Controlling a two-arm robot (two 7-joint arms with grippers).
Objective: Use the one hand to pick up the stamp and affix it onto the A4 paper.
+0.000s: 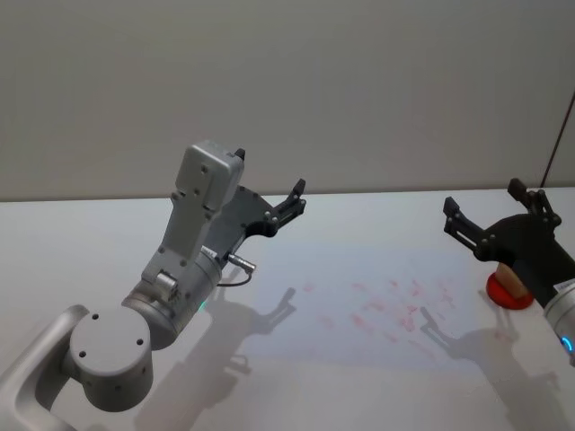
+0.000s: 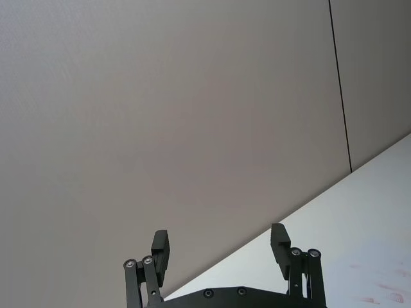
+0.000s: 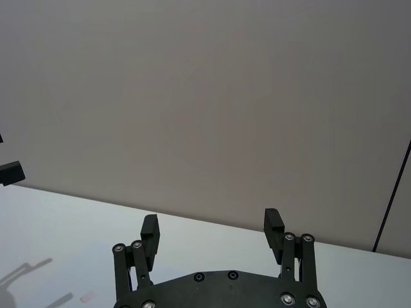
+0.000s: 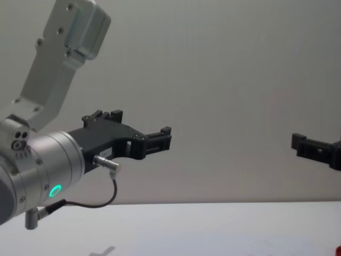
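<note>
The stamp [image 1: 506, 287], a tan top on a round red base, stands on the table at the right, just past the A4 paper's right edge. The A4 paper [image 1: 359, 269] lies flat mid-table, carrying faint red marks. My right gripper [image 1: 482, 198] hovers above and slightly left of the stamp, open and empty, partly covering it. Its fingers [image 3: 273, 224] are spread wide mostly against the table in the right wrist view. My left gripper [image 1: 292, 199] is raised over the table's far left-centre, also open [image 2: 219, 236] and holding nothing.
The left arm's large silver body [image 1: 180, 269] takes up the near left of the table. A grey wall stands behind the table's far edge. A dark seam runs down the wall at the far right.
</note>
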